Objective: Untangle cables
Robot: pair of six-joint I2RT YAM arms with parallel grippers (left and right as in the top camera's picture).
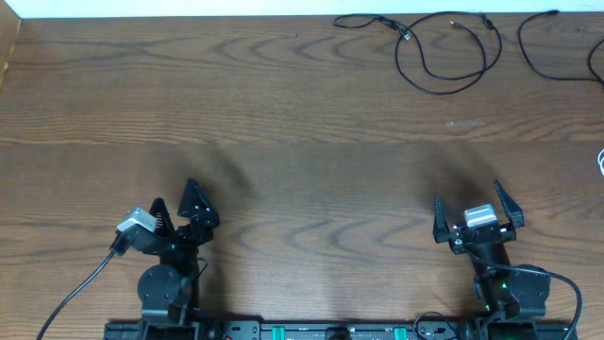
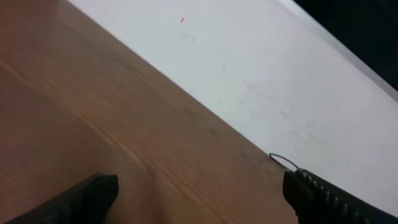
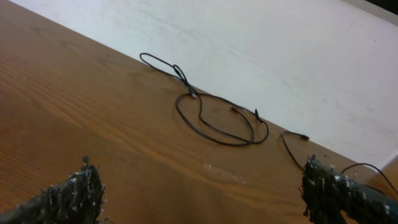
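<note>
tool [image 2: 200, 183] spread wide | cable [image 2: 283, 160] loop at table [image 2: 93, 112] edge

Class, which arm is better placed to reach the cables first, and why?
Right: the cables lie far back on the robot's right, ahead of the open right hand; the left hand sits farther away.

Even, diffuse light covers your table [image 1: 283, 113]; soft shadows smudge its near half, and your left wrist view looks hazy.

cables [image 1: 442, 57]: on table [image 1: 236, 113], far-right edge | left arm [image 1: 165, 255]: near-left | right arm [image 1: 491, 247]: near-right, well apart from cables
</note>
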